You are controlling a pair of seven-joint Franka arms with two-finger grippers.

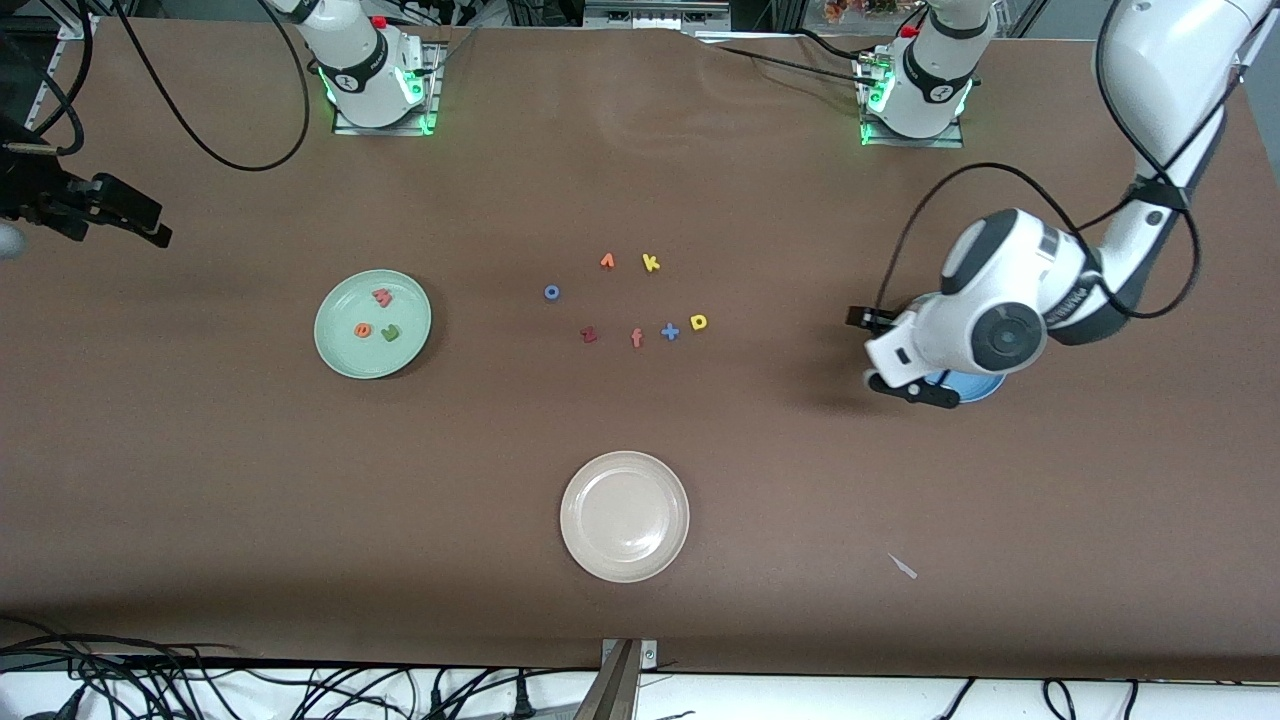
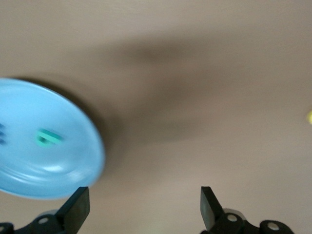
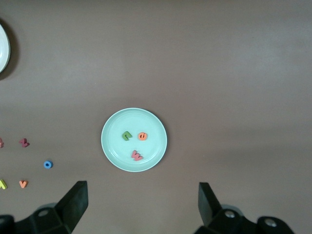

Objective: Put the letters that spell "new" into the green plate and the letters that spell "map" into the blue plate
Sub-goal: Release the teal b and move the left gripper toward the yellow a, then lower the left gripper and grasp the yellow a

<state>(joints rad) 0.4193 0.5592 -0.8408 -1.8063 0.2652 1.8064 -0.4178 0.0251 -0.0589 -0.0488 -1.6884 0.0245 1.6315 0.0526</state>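
Letters for "new" lie together in the green plate (image 1: 345, 355) toward my right arm's end of the surface (image 1: 640, 600): the green n (image 3: 127, 136), the orange e (image 3: 142, 136) and the coral-red w (image 3: 137, 155), close to one another and inside the rim. My right jaws (image 3: 141, 204) hang high over that plate, spread wide and holding nothing, and that arm waits. Toward my left arm's end sits the blue plate (image 2: 73, 141), mostly hidden under my left wrist in the front view. In it I see the teal a (image 2: 48, 138) and, at the picture's edge, a bit of the blue m (image 2: 1, 134). My left jaws (image 2: 144, 207) are spread and empty, over the bare surface just beside that plate's rim. The yellow p (image 1: 699, 321) still lies on the surface in the middle cluster, just beside the blue plus sign (image 1: 669, 331), well apart from both plates. A cream-white plate (image 1: 625, 516) sits nearer the front camera than that cluster.
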